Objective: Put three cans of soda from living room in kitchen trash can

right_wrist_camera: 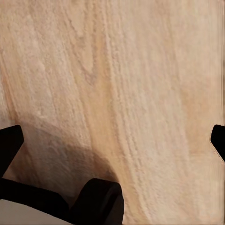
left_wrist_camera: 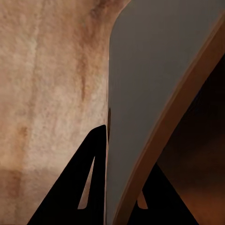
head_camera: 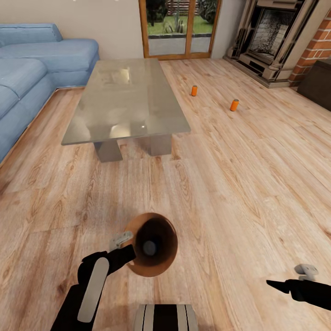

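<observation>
Two orange soda cans stand on the wood floor right of the table, one (head_camera: 194, 90) farther back and one (head_camera: 234, 105) nearer the fireplace. The coppery trash can (head_camera: 171, 236) hangs tipped in front of me, its dark mouth facing up at the head camera. My left gripper (head_camera: 130, 252) is shut on its rim; in the left wrist view the fingers (left_wrist_camera: 96, 154) straddle the bin wall (left_wrist_camera: 154, 70). A small grey disc (head_camera: 149, 248) sits deep inside; I cannot tell whether it is a can's top. My right gripper (head_camera: 276, 285) hangs open over bare floor (right_wrist_camera: 122, 84).
A low grey table (head_camera: 124, 99) stands ahead, with the blue sofa (head_camera: 27, 69) at its left. The brick fireplace (head_camera: 276, 32) and a dark cabinet (head_camera: 317, 82) are at the far right, a glass door (head_camera: 179, 27) at the back. Open floor lies between me and the cans.
</observation>
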Robot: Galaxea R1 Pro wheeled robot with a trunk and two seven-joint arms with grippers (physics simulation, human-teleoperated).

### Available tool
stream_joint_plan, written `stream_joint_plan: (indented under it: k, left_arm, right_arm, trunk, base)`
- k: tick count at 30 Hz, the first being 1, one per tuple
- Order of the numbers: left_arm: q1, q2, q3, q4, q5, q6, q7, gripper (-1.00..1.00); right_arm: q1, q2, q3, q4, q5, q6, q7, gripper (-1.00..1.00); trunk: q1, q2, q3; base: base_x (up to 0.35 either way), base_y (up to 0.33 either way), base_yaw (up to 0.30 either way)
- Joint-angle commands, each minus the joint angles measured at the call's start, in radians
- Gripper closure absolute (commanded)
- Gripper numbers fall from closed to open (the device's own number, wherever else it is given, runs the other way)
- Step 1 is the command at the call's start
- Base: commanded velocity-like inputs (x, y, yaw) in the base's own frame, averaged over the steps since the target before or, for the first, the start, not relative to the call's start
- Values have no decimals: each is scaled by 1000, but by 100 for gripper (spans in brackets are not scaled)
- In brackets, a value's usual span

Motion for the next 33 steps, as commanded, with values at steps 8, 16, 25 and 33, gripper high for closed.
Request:
stream_joint_plan:
  k: [8,16,25,33]
  left_arm:
    - [0,0,-6,-1,11,-6,4,100]
    - [0,0,-7,-1,11,-6,5,100]
    - [0,0,-7,0,11,-6,6,100]
    - [0,0,-6,1,11,-6,6,100]
  right_arm:
    - [0,0,-24,1,4,1,-4,-100]
    - [0,0,-26,-6,9,3,-47,-100]
    - [0,0,-24,-10,9,9,-52,-100]
    - [0,1,-20,-12,9,13,-51,-100]
  trunk:
    - [0,0,0]
    - [0,0,0]
    - [0,0,0]
    - [0,0,0]
  base:
    - [0,-26,0]
    - [0,-281,0]
    - [0,-322,0]
    - [0,-323,0]
